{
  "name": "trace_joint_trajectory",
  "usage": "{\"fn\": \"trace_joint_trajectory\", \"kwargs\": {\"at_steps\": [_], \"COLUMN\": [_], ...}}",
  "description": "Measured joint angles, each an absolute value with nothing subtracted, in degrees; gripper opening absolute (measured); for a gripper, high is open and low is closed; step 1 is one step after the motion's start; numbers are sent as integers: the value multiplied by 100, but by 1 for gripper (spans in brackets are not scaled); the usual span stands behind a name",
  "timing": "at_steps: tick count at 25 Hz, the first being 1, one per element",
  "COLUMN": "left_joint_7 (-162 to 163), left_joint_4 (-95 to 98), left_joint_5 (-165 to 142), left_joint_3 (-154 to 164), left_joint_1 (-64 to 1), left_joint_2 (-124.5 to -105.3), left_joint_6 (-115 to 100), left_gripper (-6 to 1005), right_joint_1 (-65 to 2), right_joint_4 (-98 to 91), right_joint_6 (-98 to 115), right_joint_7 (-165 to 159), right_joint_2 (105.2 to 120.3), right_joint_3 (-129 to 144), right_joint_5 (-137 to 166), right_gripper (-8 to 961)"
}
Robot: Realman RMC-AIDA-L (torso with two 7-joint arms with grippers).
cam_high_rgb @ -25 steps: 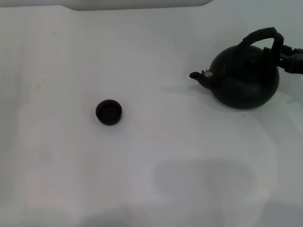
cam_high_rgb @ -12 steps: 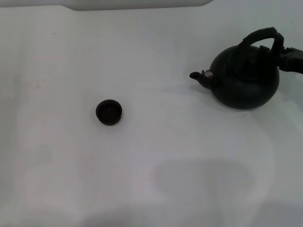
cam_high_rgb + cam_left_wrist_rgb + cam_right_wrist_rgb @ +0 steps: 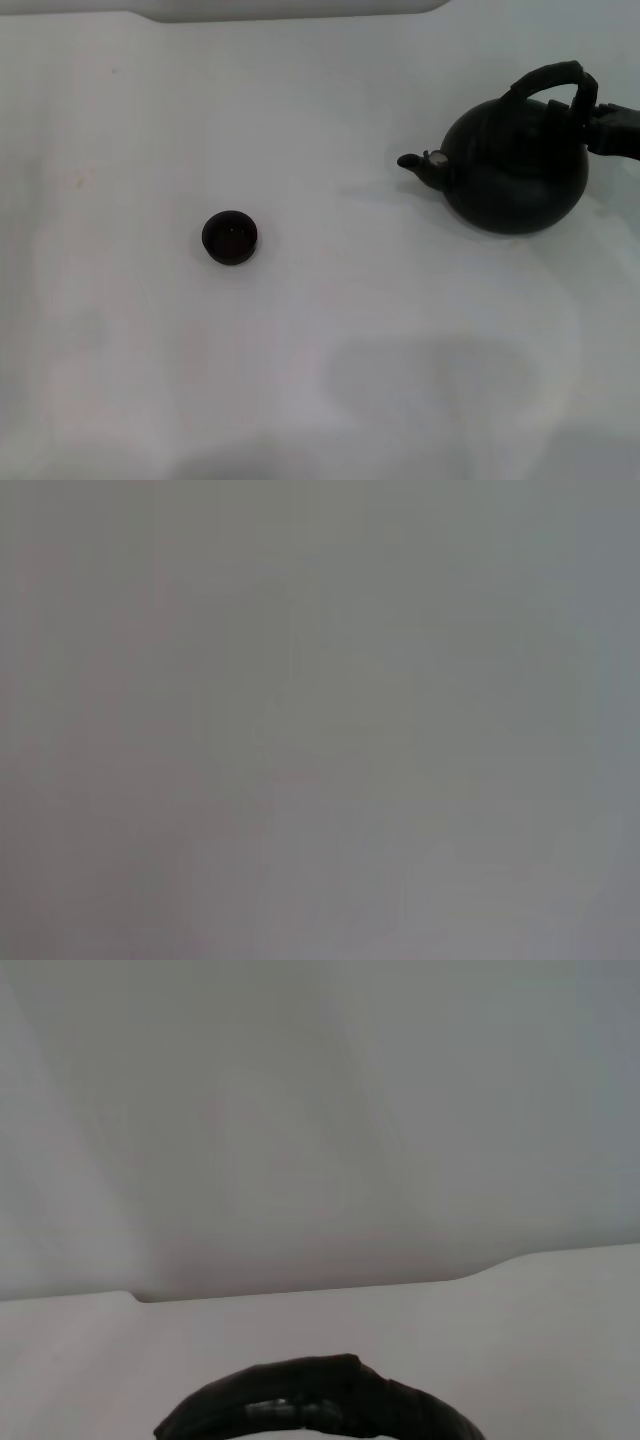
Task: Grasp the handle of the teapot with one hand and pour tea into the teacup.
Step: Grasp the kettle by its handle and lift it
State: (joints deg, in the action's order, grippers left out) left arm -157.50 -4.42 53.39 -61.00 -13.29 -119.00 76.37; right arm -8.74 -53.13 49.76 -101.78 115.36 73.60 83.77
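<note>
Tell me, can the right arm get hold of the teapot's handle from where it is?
Probably yes. The right gripper is already at the handle on the teapot's far-right side, and nothing stands between them. Whether it has closed on it is not visible.

The teapot (image 3: 515,165) now sits fractionally toward 9 o'clock of its position a second ago, its spout (image 3: 412,161) tip a touch farther toward the teacup side and slightly lower in the head view. The handle (image 3: 552,80) sits a shade lower and toward 9 o'clock, pressed closer to the right end effector (image 3: 592,128) at the worktop's right edge.
</note>
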Motion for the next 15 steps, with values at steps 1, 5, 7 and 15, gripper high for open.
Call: {"fn": "trace_joint_trajectory", "kwargs": {"at_steps": [1,5,7,15], "left_joint_7": [-15750,-15750,-15750,-15750], "left_joint_4": [-447,-453,-458,-466], "left_joint_5": [5336,5334,5334,5335], "left_joint_3": [-6100,-6100,-6100,-6091], "left_joint_1": [-1320,-1309,-1309,-1309], "left_joint_2": [-11902,-11908,-11909,-11910], "left_joint_6": [7638,7654,7660,7675], "left_gripper": [832,832,832,831], "right_joint_1": [-879,-889,-889,-886], "right_joint_4": [-5313,-5318,-5336,-5533], "right_joint_6": [4978,4991,5016,5106], "right_joint_7": [-10184,-10204,-10228,-10268], "right_joint_2": [11535,11532,11527,11506], "right_joint_3": [7359,7357,7355,7324], "right_joint_5": [8380,8386,8386,8421], "right_gripper": [436,421,422,339]}}
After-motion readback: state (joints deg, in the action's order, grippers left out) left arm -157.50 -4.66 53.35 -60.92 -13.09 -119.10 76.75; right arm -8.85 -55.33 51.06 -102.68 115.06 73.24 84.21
